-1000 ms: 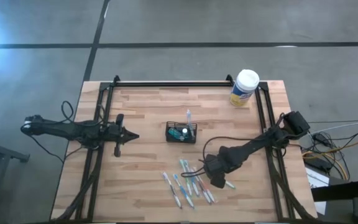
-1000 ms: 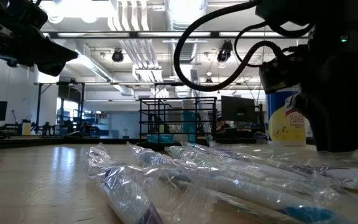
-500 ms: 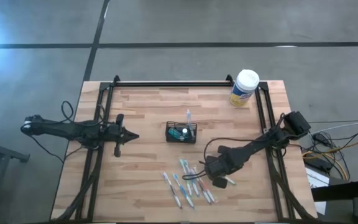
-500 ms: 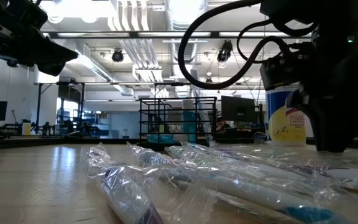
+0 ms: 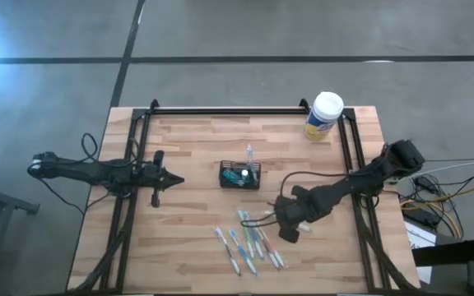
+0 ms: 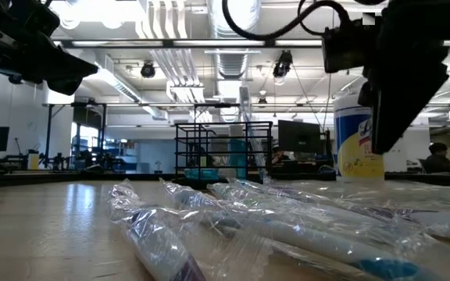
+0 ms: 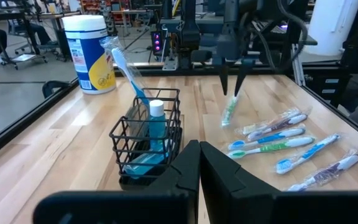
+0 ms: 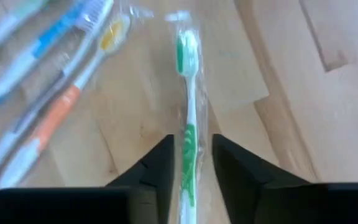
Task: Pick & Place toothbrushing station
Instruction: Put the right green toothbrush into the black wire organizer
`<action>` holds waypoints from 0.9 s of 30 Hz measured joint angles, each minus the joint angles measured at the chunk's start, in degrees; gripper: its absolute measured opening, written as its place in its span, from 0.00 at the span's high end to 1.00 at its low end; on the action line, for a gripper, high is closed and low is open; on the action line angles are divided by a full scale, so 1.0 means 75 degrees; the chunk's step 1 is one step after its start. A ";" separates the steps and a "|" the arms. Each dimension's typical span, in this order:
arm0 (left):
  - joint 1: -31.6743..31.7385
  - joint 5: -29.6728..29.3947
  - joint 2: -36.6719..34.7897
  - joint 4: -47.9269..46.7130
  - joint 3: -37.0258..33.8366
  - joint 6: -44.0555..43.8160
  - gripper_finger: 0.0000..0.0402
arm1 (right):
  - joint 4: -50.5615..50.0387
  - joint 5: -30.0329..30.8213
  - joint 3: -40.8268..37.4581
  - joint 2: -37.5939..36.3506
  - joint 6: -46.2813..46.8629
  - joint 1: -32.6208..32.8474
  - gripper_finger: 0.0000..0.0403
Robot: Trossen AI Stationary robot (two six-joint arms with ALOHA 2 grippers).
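The black wire-mesh holder [image 5: 239, 175] stands at the table's middle with a wrapped blue toothbrush and a small bottle in it; it also shows in the left wrist view [image 7: 146, 140]. My right gripper [image 5: 290, 233] is to the holder's near right, above the table, and is partly open over a wrapped green-and-white toothbrush [image 7: 229, 112]. Several other wrapped toothbrushes [image 5: 249, 242] lie flat on the table beside it. My left gripper [image 5: 171, 179] waits shut, left of the holder. My right gripper has the green toothbrush's handle [image 8: 189, 144] below its two parted fingers, which come from above, pointing down. The brush lies flat on the table below the fingertips [image 7: 224, 86].
A white-lidded, yellow-labelled canister [image 5: 325, 115] stands at the far right corner. Black rails [image 5: 137, 156] run along the table's left and right sides and far edge. Bare wood lies between the holder and the loose toothbrushes [image 7: 284, 140].
My right gripper has gone up from the table and a little toward the far edge. The green toothbrush, which lay flat beside the other brushes, still lies on the table below its fingers.
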 joint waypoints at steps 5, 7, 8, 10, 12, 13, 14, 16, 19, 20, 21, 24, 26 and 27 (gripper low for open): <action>-0.0003 0.0000 0.0000 -0.0001 0.0000 0.0002 0.97 | -0.0092 -0.0130 0.0005 0.0230 -0.0007 0.0018 0.57; -0.0003 0.0000 -0.0001 0.0003 0.0000 0.0003 0.97 | -0.0111 -0.0132 0.0009 0.0420 0.0024 0.0004 0.52; 0.0000 0.0000 -0.0001 -0.0003 0.0000 0.0003 0.97 | -0.0121 -0.0174 0.0013 0.0536 0.0024 -0.0012 0.49; -0.0001 -0.0001 0.0001 -0.0001 0.0000 0.0003 0.97 | -0.0172 -0.0326 0.0013 0.0803 0.0009 -0.0017 0.46; 0.0000 -0.0001 0.0001 -0.0001 -0.0001 0.0003 0.97 | -0.0167 -0.0378 0.0013 0.1053 -0.0016 -0.0004 0.43; 0.0000 -0.0002 0.0000 -0.0002 0.0000 0.0003 0.97 | -0.0191 -0.0378 0.0016 0.1170 -0.0011 0.0003 0.42; -0.0001 0.0000 0.0001 -0.0003 -0.0002 0.0003 0.97 | -0.0206 -0.0375 0.0050 0.1272 -0.0030 0.0003 0.41; 0.0000 0.0000 -0.0001 0.0000 -0.0003 0.0003 0.97 | -0.0212 -0.0413 0.0054 0.1475 -0.0151 -0.0002 0.40; -0.0002 0.0000 -0.0001 0.0000 -0.0003 0.0003 0.97 | -0.0215 -0.0416 0.0072 0.1690 -0.0225 -0.0005 0.43; 0.0000 -0.0002 -0.0001 -0.0003 -0.0003 0.0003 0.97 | -0.0209 -0.0443 0.0072 0.1709 -0.0240 -0.0011 0.45; -0.0002 -0.0001 -0.0001 0.0000 -0.0003 0.0003 0.97 | -0.0198 -0.0468 0.0075 0.1726 -0.0261 -0.0014 0.48; -0.0002 0.0000 -0.0001 -0.0003 -0.0003 0.0003 0.97 | -0.0161 -0.0471 0.0066 0.1600 -0.0312 -0.0006 0.61; -0.0001 -0.0001 -0.0001 -0.0001 -0.0003 0.0003 0.97 | -0.0134 -0.0500 0.0043 0.1411 -0.0344 -0.0005 0.71; -0.0003 0.0000 -0.0001 0.0000 -0.0003 0.0003 0.97 | -0.0109 -0.0489 0.0032 0.1309 -0.0356 -0.0005 0.77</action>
